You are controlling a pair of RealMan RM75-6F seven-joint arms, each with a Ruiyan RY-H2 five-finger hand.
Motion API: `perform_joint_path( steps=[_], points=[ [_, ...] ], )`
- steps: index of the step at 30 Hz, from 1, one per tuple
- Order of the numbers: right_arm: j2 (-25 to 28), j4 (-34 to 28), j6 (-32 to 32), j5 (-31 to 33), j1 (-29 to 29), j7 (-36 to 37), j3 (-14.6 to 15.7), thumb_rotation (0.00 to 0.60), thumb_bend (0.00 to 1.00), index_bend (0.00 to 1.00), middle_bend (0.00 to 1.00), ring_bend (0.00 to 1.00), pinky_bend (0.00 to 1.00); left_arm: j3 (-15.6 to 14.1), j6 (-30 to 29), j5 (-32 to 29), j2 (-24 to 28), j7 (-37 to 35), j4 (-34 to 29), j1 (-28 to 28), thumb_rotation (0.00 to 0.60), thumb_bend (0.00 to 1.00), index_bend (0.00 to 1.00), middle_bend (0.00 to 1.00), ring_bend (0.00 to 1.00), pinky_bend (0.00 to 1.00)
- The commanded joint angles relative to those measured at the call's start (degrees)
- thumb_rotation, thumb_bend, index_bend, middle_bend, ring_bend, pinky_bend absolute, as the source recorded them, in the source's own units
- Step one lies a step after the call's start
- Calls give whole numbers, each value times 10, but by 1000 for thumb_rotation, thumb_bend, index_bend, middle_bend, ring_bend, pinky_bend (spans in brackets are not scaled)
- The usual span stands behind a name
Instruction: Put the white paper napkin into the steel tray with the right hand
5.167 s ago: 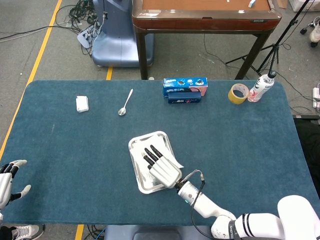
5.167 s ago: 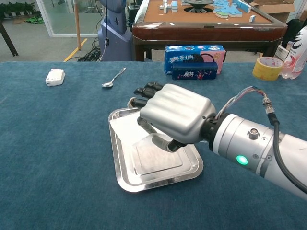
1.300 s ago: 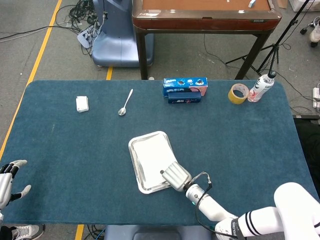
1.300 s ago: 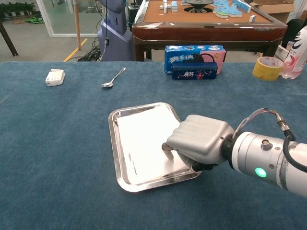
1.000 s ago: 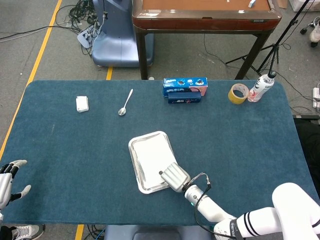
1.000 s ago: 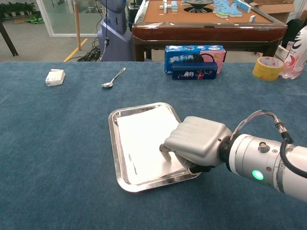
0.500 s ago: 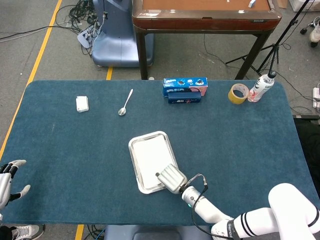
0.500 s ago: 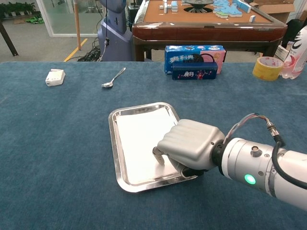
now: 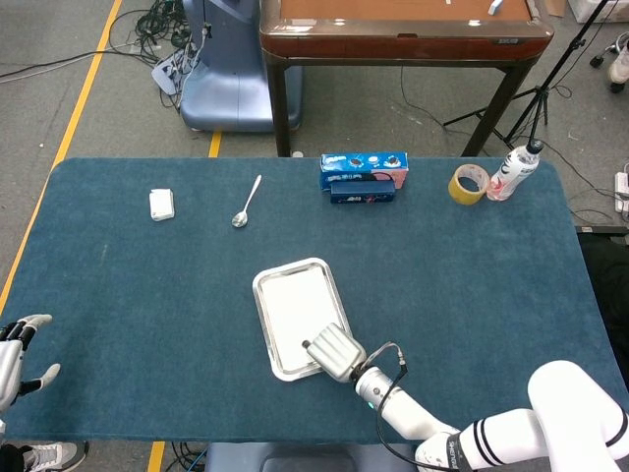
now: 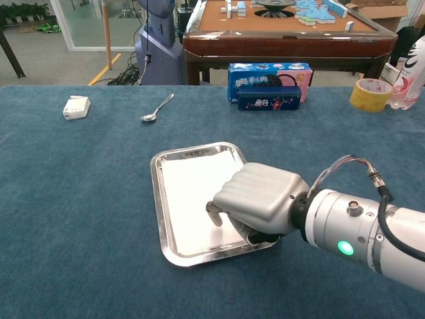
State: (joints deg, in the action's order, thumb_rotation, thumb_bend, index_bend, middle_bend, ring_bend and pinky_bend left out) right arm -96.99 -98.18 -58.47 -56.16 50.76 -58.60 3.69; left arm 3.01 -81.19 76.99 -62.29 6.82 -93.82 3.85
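Your blue table point(image 9: 472, 275) fills most of both views. At centre lies the steel tray point(image 10: 163, 226), and the white paper napkin point(image 10: 192, 199) lies flat inside it, covering most of its floor. Your right hand point(image 10: 255, 199) sits low over the tray's lower right corner, fingers curled under the palm; one fingertip point(image 10: 214, 214) points down onto the napkin, and you cannot tell whether it pinches the paper. Your left hand point(image 9: 15, 359) is at the lower left edge of the head view, off the table, fingers apart and holding nothing. Toward the top edge: a blue box point(image 10: 269, 81), a tape roll point(image 10: 369, 94), a bottle point(image 9: 513, 172), then a spoon point(image 10: 157, 108) and a small white packet point(image 10: 76, 107) at upper left.
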Motion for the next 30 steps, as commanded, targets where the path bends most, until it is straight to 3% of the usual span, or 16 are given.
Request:
perform_joint_path(
  steps=[1,10,12,14,17,20,24,27,30],
  points=[
    [6,-8,-5,-9,-1,3,-2,600,1000,353,1000,1000,1000,0,1,0,0,1,0,0,600,197,238,223,212,324],
    [48,-33,-46,-89,-19,36,-2,600,986,353,1000,999,1000,0,1,0,-1,2,0,0,600,198,238,223,212,324],
    [68,-42,-58,-109,-25,43,-2,600,868,353,1000,969,999,-1,0,0,-1,4,-1,0,600,198,238,223,212,324],
    [87,-51,-67,-122,-31,48,-2,600,685,353,977,906,973,-1,1,0,-2,5,0,1,600,198,238,223,212,324],
    [127,-73,-80,-134,-42,53,0,600,404,353,809,750,872,-1,3,-2,-3,8,-1,2,600,197,238,223,211,324],
    [167,-95,-94,-140,-56,60,3,600,211,353,580,508,673,-1,3,-1,-4,11,-1,2,600,198,238,223,212,324],
    [218,-119,-115,-157,-82,87,14,600,156,353,354,251,424,-1,1,0,-6,16,-2,2,600,197,238,223,212,324],
    [262,-131,-124,-173,-101,100,29,600,157,353,315,198,278,-2,-2,3,-7,19,-3,2,600,197,238,223,212,324],
    [291,-140,-147,-187,-127,109,42,600,157,353,315,192,236,-3,-6,7,-9,22,-4,1,600,197,238,223,212,324]
  ],
)
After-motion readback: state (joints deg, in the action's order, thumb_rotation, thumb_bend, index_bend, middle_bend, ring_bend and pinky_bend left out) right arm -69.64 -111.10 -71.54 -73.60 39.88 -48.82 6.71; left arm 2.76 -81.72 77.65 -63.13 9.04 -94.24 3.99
